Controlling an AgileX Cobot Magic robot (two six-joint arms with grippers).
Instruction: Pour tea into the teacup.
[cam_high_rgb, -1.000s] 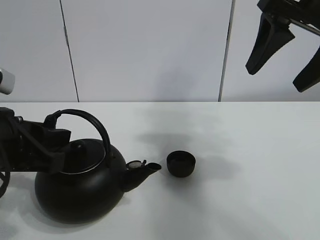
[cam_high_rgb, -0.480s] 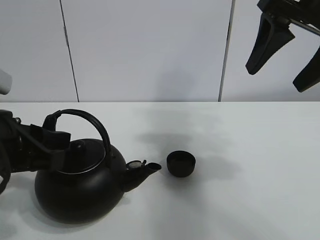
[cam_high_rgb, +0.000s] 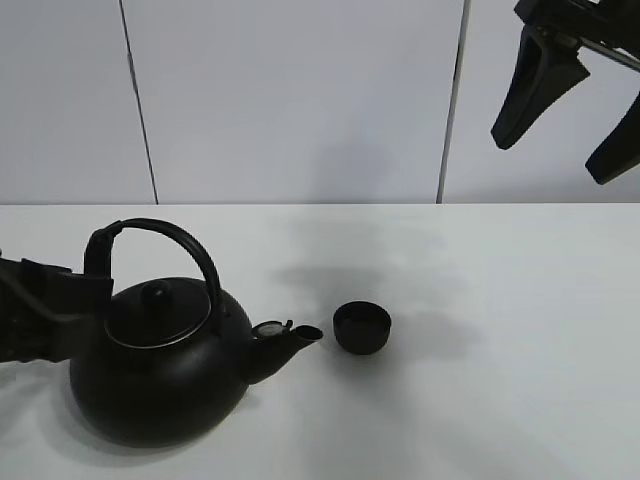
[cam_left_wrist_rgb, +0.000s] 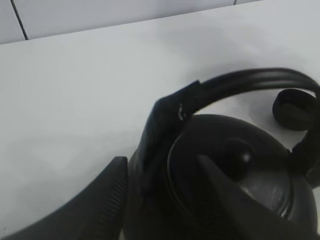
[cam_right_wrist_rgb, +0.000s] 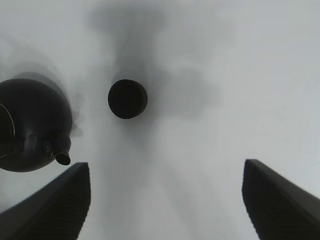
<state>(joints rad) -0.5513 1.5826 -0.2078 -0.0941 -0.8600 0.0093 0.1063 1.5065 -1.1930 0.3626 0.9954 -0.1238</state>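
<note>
Showing no readable writing: kettle (cam_high_rgb: 160, 375) matte black; teacup (cam_high_rgb: 361, 327) likewise.

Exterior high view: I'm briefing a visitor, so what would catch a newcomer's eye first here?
The big black kettle with its arched handle dominates the white table's front left, its spout aimed at the tiny black teacup just beside it. The left pincer sits open by the kettle's handle, while the right pincer hangs open high at the upper right.
</note>
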